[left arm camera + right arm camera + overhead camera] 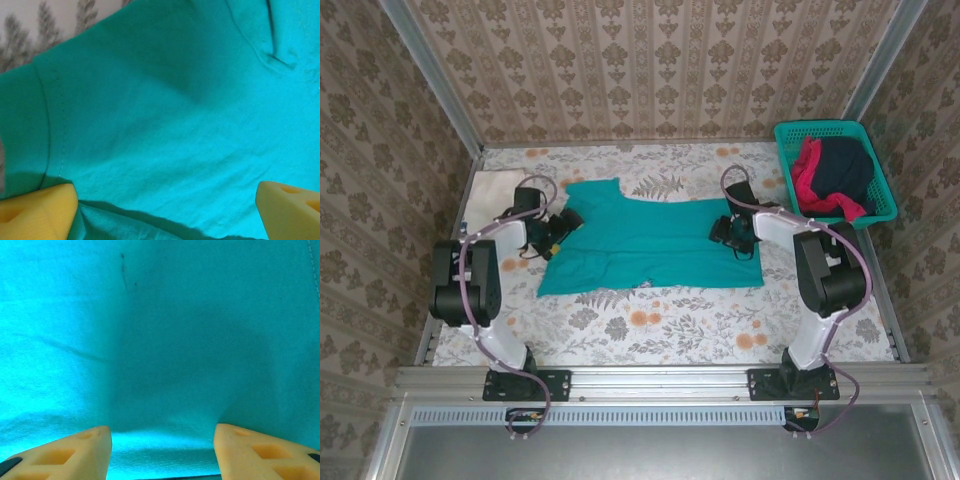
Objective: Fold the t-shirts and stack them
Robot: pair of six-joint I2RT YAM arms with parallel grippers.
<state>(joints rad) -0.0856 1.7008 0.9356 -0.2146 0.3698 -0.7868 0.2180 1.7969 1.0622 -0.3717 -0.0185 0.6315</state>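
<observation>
Partly under left tool point(563, 222), teal t-shirt point(650, 245)

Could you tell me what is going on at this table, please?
Two arms are working on a teal t-shirt spread flat on the table. The left gripper and the right gripper are both open, low over opposite ends of it, gripping nothing. A cream shirt lies far left; a red shirt and a navy shirt sit in the basket.
</observation>
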